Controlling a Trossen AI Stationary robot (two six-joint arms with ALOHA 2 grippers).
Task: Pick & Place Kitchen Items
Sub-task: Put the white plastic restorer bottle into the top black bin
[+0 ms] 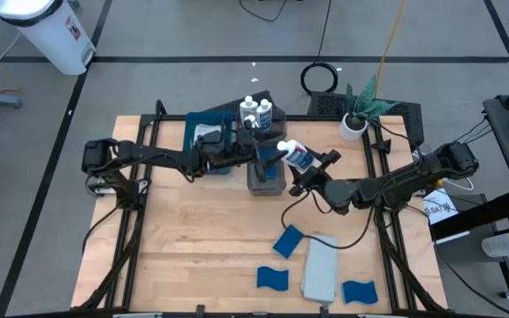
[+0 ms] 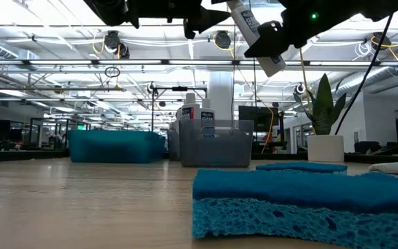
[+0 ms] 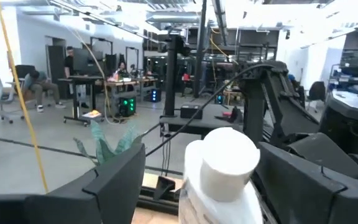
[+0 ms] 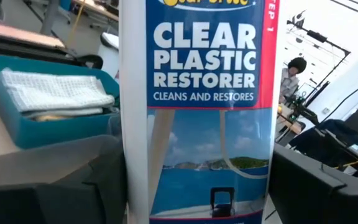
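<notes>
Four small white plastic bottles with labels, maybe. Four blue rectangular sponges. Two folded cloths, one light grey and one white. One blue flat tray. One small potted plant.

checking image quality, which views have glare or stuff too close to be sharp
Low view: bright ceiling lights glare behind the arms, and the near blue sponge fills the foreground, soft. Left wrist view: the bottle's white cap looms close and blurred. Right wrist view: the bottle label is crisp, the room behind washed out.
</notes>
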